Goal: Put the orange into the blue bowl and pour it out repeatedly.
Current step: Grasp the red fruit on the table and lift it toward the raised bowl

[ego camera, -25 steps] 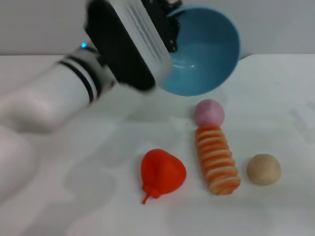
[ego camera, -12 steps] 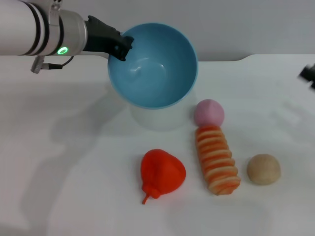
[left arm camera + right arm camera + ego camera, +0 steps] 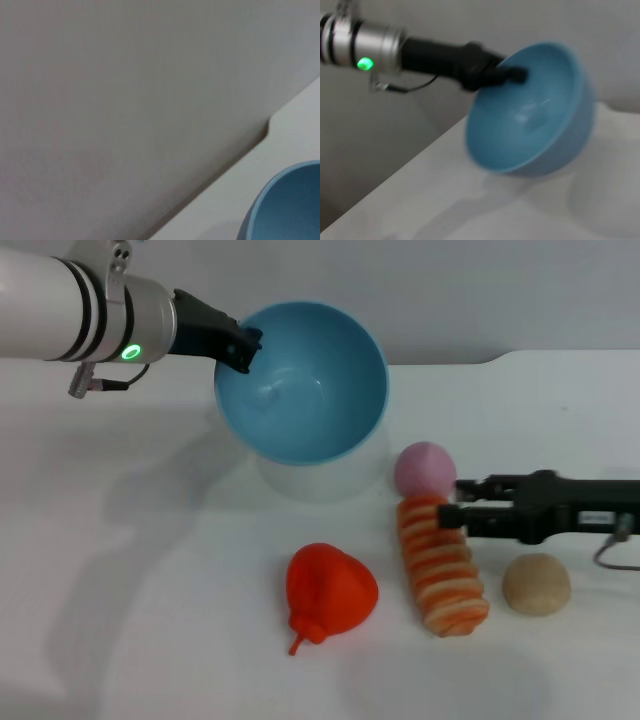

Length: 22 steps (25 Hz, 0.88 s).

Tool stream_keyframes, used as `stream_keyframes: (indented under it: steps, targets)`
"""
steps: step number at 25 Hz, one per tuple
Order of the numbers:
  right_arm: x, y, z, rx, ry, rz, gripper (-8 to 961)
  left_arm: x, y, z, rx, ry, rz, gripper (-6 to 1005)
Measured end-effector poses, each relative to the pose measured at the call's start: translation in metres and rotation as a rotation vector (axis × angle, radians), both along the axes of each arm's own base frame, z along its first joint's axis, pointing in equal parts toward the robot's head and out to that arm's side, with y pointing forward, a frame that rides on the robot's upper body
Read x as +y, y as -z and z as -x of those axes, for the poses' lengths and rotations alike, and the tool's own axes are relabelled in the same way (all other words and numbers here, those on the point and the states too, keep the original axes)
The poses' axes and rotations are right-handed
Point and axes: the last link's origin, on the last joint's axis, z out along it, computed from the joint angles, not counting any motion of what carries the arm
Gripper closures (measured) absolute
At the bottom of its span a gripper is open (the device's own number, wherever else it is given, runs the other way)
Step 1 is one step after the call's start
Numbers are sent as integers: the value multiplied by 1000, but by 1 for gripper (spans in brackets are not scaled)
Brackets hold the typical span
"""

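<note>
While tilted, blue bowl (image 3: 305, 380) rim in closed left pincer (image 3: 240, 348).

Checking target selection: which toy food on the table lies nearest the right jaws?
The striped roll: the right gripper hovers at its top end, nearer than the pink ball.

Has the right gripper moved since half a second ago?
Yes. The right gripper came in from the right edge toward the robot's left and now sits above the striped roll, beside the pink ball.

Head looks down; both wrist views share the blue bowl (image 3: 305, 380).
</note>
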Motion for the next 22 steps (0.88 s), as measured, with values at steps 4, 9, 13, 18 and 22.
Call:
stream_keyframes:
  steps: [4, 9, 13, 18, 22]
  targets:
    - [8, 22, 15, -21, 28, 96, 335, 4, -2, 2, -11, -11, -13, 1001]
    - [13, 45, 24, -87, 45, 161, 337, 4, 2, 5, -7, -20, -6, 1001]
    - [17, 65, 32, -102, 76, 207, 338, 4, 3, 6, -9, -24, -3, 1001]
    - [16, 83, 40, -111, 80, 247, 340, 4, 6, 5, -6, -19, 3, 1000]
    - [15, 96, 44, -132, 81, 261, 341, 3, 9, 4, -3, -12, 8, 999]
